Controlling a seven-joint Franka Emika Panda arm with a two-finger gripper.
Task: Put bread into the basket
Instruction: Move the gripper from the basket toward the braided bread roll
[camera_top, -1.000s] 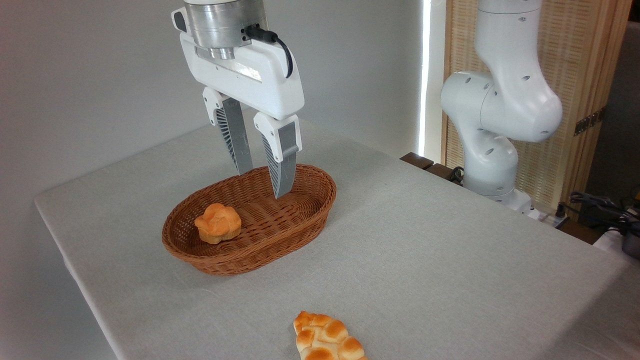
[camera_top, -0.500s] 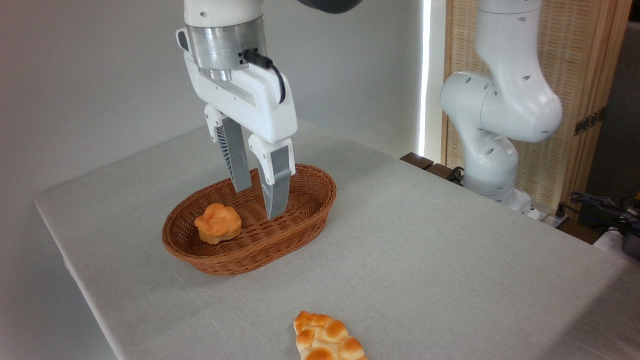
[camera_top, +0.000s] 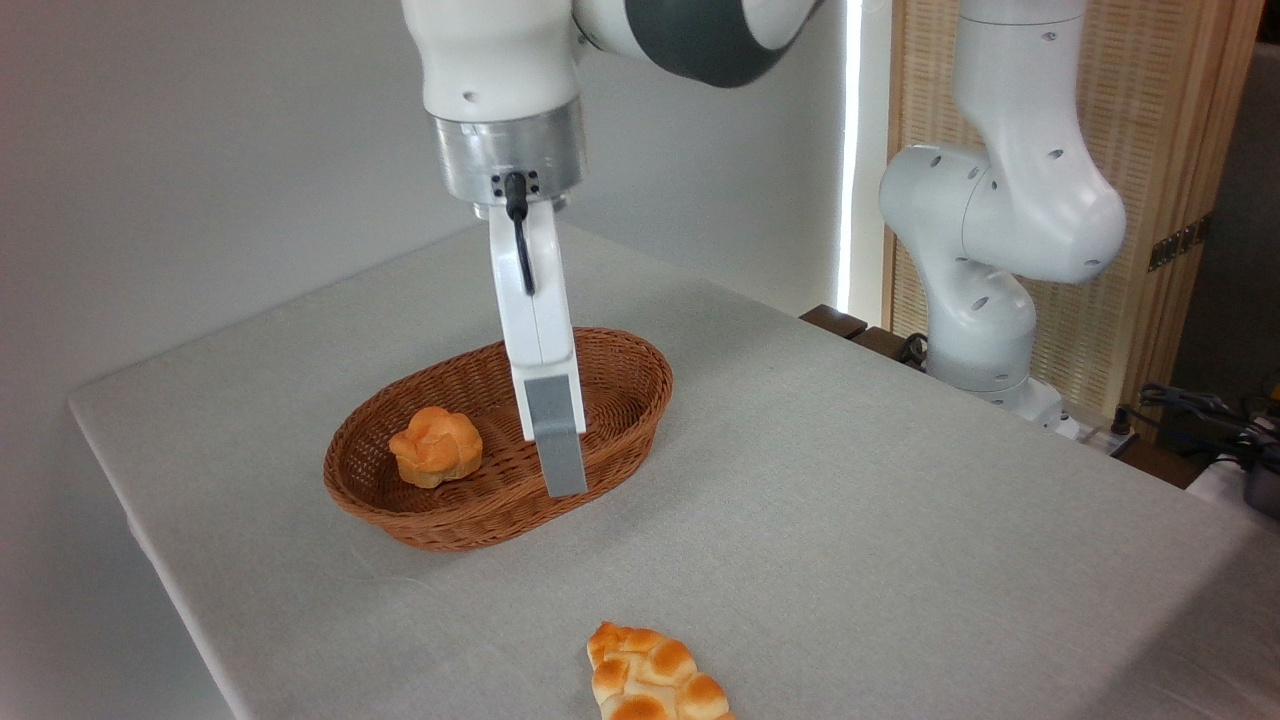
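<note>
End effector (camera_top: 563, 485) pointing down, seen edge-on; finger gap hidden; wrist vertical.

The arm (camera_top: 1000, 200) at the right of the frame is glossy white, rounded, dotted with small dark screw holes. At upper centre, a grey joint band, a brushed-metal wrist collar, a black cable, and a white gripper (camera_top: 563, 480) with grey fingers (camera_top: 556, 435).

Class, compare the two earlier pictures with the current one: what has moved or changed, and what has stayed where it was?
The claw has turned about its wrist, so it now shows edge-on with one finger hiding the other, and it has come down and toward the camera. It holds nothing. The loaf on the table, the bun and the basket have not moved.
</note>
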